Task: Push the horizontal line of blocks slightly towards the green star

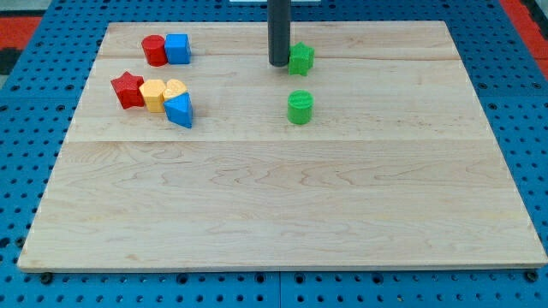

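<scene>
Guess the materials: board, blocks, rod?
Board: pale wood, matte, visible grain and plank seams. Blocks, e.g. green star and red star: look like painted wood or plastic, solid colour, slight sheen; can't tell which. Rod ending in my tip: dark, smooth, probably plastic or metal.

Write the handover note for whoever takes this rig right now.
My tip rests on the wooden board, just at the view's left of the green star block, touching or nearly so.
Row at the view's left: red star block, yellow block, yellow heart block, blue block at its end. It sits far from the star; push not visibly begun.
Left: go round to the row's left end, push it slightly rightward.
Also there: red cylinder, blue cube, green cylinder.
</scene>
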